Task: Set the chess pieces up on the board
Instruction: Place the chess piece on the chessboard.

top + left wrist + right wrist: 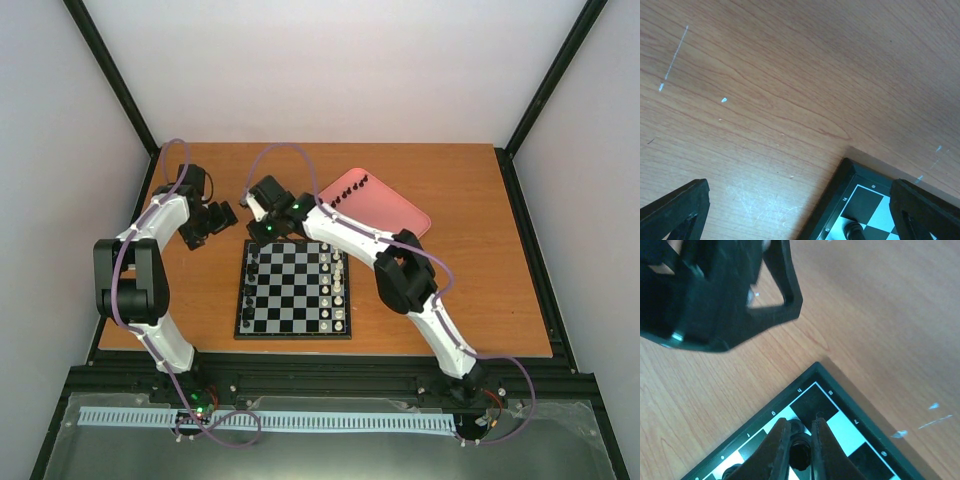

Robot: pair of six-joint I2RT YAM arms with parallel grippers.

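My right claw (800, 424) is clenched on a black piece (800, 456) at the far-left corner of the chessboard (850, 407). The piece is mostly hidden between the fingers, so I can't tell its type or whether it touches the square. My left claw (799, 189) is spread wide and empty over the table (765, 90) just off that corner, with only the fingertips in frame. Border marks there look like 8, 4, 6, but they're blurry. More black pieces (350, 190) sit on the pink tray (405, 215) beyond the chessboard's far-right corner.

The board (785, 399) border carries small digits 4, 6, 8
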